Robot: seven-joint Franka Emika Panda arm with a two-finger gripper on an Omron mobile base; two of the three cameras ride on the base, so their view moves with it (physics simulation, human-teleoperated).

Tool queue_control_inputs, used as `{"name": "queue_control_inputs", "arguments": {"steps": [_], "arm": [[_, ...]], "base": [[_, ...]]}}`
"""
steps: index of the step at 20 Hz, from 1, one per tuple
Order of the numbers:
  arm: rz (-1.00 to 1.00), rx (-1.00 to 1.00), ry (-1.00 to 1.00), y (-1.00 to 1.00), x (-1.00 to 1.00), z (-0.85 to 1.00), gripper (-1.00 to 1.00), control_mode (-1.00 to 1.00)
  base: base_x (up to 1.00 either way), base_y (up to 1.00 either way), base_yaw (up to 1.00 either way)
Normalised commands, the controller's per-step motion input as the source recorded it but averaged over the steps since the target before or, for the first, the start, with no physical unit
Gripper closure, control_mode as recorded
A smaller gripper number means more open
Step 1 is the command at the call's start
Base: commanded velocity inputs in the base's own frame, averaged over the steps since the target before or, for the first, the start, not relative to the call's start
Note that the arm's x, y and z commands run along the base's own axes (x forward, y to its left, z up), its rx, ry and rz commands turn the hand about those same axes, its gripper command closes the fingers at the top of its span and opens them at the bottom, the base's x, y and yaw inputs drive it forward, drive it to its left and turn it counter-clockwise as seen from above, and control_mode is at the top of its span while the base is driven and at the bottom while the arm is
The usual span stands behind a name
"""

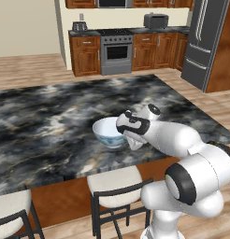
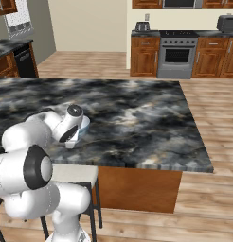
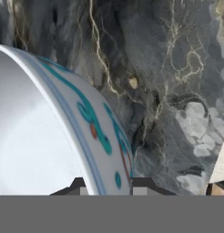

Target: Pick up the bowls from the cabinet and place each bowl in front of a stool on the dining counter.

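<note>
A white bowl with a blue-teal pattern (image 1: 107,132) (image 2: 84,124) (image 3: 41,136) is low over the dining counter (image 1: 51,116) (image 2: 137,123) (image 3: 168,91), near its front edge. Whether the bowl touches the stone I cannot tell. My gripper (image 1: 132,141) (image 2: 71,143) (image 3: 107,187) is shut on the bowl's right rim, with one dark fingertip (image 3: 77,184) inside the wall and the other outside. A cream-seated stool (image 1: 114,184) (image 2: 73,175) stands just below the bowl at the counter's edge. Wooden cabinets are in view.
A second stool (image 1: 11,205) stands to the left along the counter's front. Far behind are a stove (image 1: 116,51) (image 2: 176,54), a toaster (image 1: 155,20) and a steel fridge (image 1: 205,42). Wooden floor surrounds the island.
</note>
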Motion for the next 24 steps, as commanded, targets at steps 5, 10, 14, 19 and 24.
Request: {"name": "queue_control_inputs", "arguments": {"steps": [5, 10, 14, 19, 24], "arm": [[0.01, 0.0, 0.0, 0.1, 0.37, -0.25, 1.0, -1.0], [0.01, 0.0, 0.01, 0.05, 0.19, -0.24, 1.0, -1.0], [0.01, 0.0, 0.04, 0.05, 0.14, -0.17, 1.0, -1.0], [0.0, 0.0, 0.04, 0.02, 0.0, 0.0, -1.0, -1.0], [0.0, -0.01, -0.02, 0.0, 0.0, 0.14, -1.0, -1.0]], "base": [[0.0, 0.0, 0.0], [0.0, 0.0, 0.0], [0.0, 0.0, 0.0], [0.0, 0.0, 0.0], [0.0, 0.0, 0.0]]}}
